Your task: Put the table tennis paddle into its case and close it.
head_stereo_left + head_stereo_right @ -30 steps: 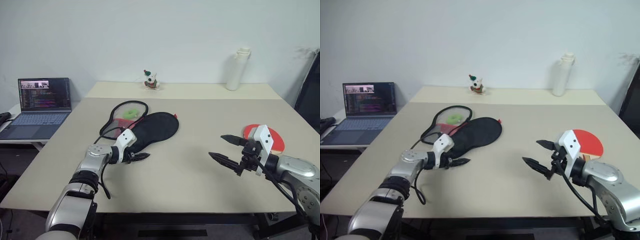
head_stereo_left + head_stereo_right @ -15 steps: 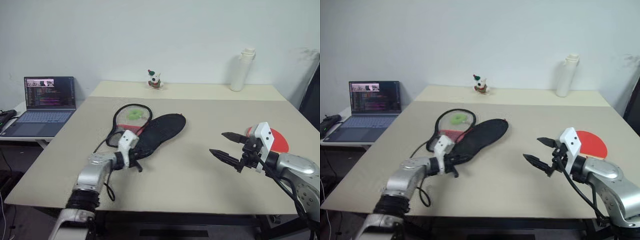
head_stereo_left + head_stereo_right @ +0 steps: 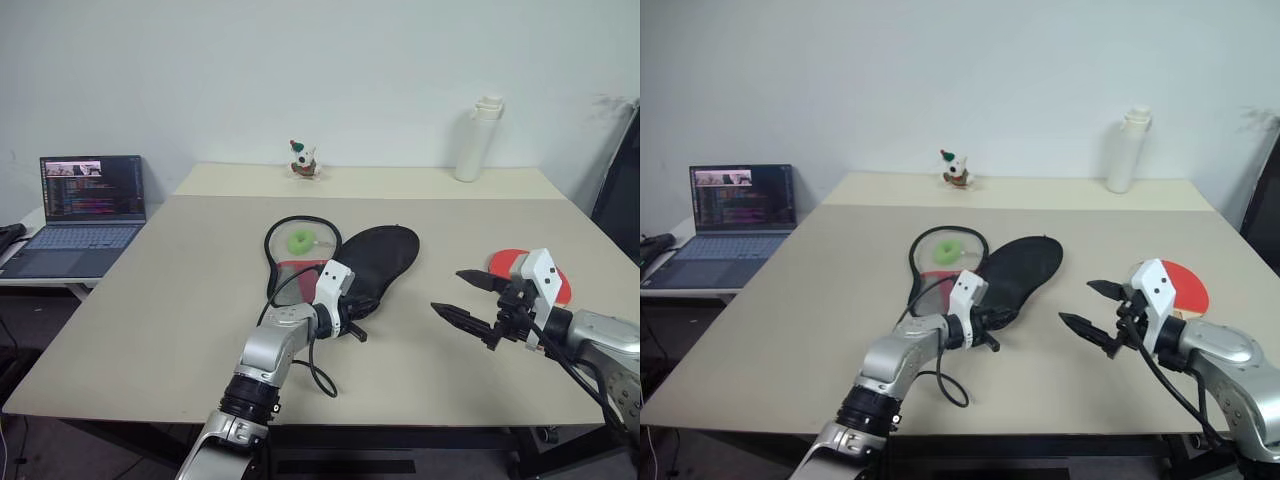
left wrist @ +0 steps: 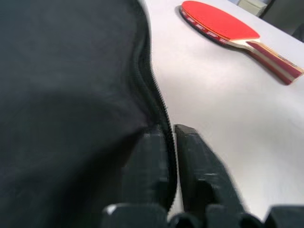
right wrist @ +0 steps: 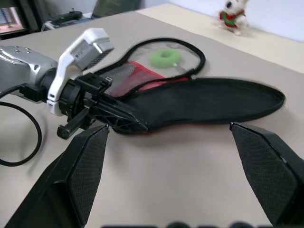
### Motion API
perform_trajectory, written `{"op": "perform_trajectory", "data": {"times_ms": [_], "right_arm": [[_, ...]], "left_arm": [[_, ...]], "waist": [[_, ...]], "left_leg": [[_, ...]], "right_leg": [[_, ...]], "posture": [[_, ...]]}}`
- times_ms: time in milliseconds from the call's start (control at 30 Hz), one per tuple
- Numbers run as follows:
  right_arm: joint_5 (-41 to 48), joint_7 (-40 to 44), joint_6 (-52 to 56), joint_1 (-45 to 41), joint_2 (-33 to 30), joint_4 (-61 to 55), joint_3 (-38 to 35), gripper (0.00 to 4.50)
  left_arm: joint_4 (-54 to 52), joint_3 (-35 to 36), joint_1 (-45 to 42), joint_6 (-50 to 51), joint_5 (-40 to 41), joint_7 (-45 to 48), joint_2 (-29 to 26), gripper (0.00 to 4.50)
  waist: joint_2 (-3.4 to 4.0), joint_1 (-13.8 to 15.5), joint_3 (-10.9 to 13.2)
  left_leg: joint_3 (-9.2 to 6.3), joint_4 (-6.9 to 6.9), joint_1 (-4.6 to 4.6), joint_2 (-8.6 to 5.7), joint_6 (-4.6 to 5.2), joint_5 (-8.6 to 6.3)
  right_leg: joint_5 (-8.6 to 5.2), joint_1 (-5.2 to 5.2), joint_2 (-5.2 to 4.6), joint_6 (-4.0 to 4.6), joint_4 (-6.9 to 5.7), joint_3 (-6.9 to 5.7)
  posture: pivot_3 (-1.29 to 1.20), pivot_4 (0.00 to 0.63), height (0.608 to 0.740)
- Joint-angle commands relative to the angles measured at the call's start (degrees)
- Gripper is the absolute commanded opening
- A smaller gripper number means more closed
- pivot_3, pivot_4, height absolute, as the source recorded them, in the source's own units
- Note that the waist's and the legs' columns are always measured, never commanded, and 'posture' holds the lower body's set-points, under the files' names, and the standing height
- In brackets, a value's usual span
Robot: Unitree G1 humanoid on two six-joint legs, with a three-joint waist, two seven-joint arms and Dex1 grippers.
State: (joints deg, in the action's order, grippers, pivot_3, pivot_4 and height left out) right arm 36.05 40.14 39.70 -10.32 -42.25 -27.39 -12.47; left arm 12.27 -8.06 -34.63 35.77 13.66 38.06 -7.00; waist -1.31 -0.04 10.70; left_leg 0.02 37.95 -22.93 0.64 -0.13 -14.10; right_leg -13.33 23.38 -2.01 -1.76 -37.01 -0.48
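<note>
Paddle [image 3: 1175, 288] lies half hidden behind my wide-open, empty right gripper [image 3: 1092, 310]. I see my left gripper [image 4: 172, 156] pinching the open case [image 3: 1020, 270] at its zip edge, mid-table.

From my station I count, on the two tables:
- one case [image 3: 375, 268], black, lying open, centre of frame
- one green ring charm [image 3: 300, 240], upper centre
- one table tennis paddle [image 3: 1181, 288], red, right edge
- one white bottle [image 3: 475, 139], upper right
- one small toy figure [image 3: 301, 159], top centre
- one laptop [image 3: 82, 205], far left
- two grippers: left gripper [image 3: 350, 327], right gripper [image 3: 468, 299]
</note>
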Motion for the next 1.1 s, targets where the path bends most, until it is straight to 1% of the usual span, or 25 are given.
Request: {"op": "perform_trajectory", "data": {"times_ms": [33, 100, 167, 200, 267, 333, 500, 600, 833, 1100], "right_arm": [[2.33, -0.74, 1.19, -0.44, -0.13, -1.76, -2.25, 4.5], [3.15, -1.44, 1.95, -0.84, 0.26, -1.64, -2.11, 4.5], [3.78, -2.45, 3.0, -1.56, 0.79, -1.28, -1.65, 4.5], [5.03, -3.57, 4.95, -2.39, 1.41, -0.8, -1.37, 4.5], [8.53, -6.36, 9.85, -4.27, 3.09, 0.41, -1.35, 4.5], [9.26, -8.97, 13.29, -6.27, 4.14, 1.6, -0.62, 4.5], [3.81, -13.77, 14.44, -11.48, 7.82, 7.15, 5.87, 4.5], [-0.24, -17.75, 14.19, -16.05, 12.85, 13.47, 9.51, 4.5], [-8.68, -22.64, 11.75, -21.71, 20.71, 26.0, 14.07, 4.5], [-13.11, -22.3, 9.51, -24.81, 27.21, 33.09, 16.46, 4.5]], "left_arm": [[-4.25, -0.26, 0.45, -0.46, 1.48, 2.04, -1.07, 1.73], [-5.75, -0.15, 1.21, -0.91, 1.64, 2.82, -2.3, 2.53], [-8.86, 0.39, 2.88, -0.2, 3.77, 6.69, -5.33, 3.24], [-11.08, 1.32, 4.5, 0.09, 5.48, 9.88, -8.25, 3.56], [-13.85, 3.61, 6.98, 0.06, 7.88, 13.87, -13.11, 3.56], [-14.89, 5.45, 8.19, -0.8, 9.0, 15.4, -16.49, 3.56], [-13.81, 10.65, 9.11, -2.79, 9.78, 15.37, -22.05, 3.56], [-13.25, 12.91, 10.26, -4.2, 9.41, 14.92, -24.7, 3.56], [-14.93, 14.44, 12.83, -4.84, 9.88, 13.69, -26.36, 3.56], [-15.71, 14.65, 13.28, -4.64, 10.1, 12.73, -26.64, 3.56]], "waist": [[0.0, -0.03, 0.0], [0.0, -0.04, 0.0], [0.01, -0.15, 0.0], [0.01, -0.19, -0.01], [0.02, -0.51, -0.01], [0.02, -0.56, 0.0], [0.02, -0.16, -0.01], [0.02, -0.17, 0.0], [0.02, -0.09, 0.0], [0.02, -0.38, 0.0]], "left_leg": [[-0.01, -0.01, 0.0, 0.0, 0.0, 0.0], [-0.03, 0.0, 0.01, 0.03, 0.0, 0.0], [-0.03, 0.01, 0.02, 0.03, 0.0, 0.0], [0.0, 0.02, 0.04, 0.04, 0.0, 0.0], [0.02, 0.0, 0.06, 0.08, 0.0, 0.0], [-0.01, -0.01, 0.07, 0.13, 0.0, 0.0], [-0.04, 0.03, 0.04, 0.09, 0.0, 0.01], [0.02, 0.01, 0.0, 0.06, 0.0, 0.01], [0.01, -0.06, -0.08, 0.06, 0.0, 0.0], [0.04, -0.04, -0.04, 0.09, 0.0, 0.01]], "right_leg": [[0.0, 0.0, 0.0, 0.0, -0.01, -0.01], [0.0, 0.01, 0.02, 0.01, -0.03, -0.01], [0.0, 0.01, 0.02, 0.01, -0.06, -0.01], [0.0, 0.01, 0.02, 0.01, -0.07, 0.01], [0.0, 0.02, 0.04, 0.03, -0.07, 0.03], [0.0, 0.02, 0.07, 0.09, -0.09, 0.01], [0.01, 0.02, 0.03, 0.12, -0.06, -0.03], [0.01, 0.06, 0.0, 0.11, -0.03, 0.0], [0.15, 0.15, -0.01, 0.34, -0.02, -0.02], [0.15, 0.17, 0.01, 0.34, -0.1, 0.0]], "posture": [[0.0, 0.15, 0.74], [0.0, 0.15, 0.74], [0.0, 0.15, 0.74], [0.0, 0.15, 0.74], [0.0, 0.15, 0.74], [0.0, 0.15, 0.74], [0.0, 0.15, 0.74], [0.0, 0.15, 0.74], [0.0, 0.15, 0.74], [0.0, 0.15, 0.74]]}}
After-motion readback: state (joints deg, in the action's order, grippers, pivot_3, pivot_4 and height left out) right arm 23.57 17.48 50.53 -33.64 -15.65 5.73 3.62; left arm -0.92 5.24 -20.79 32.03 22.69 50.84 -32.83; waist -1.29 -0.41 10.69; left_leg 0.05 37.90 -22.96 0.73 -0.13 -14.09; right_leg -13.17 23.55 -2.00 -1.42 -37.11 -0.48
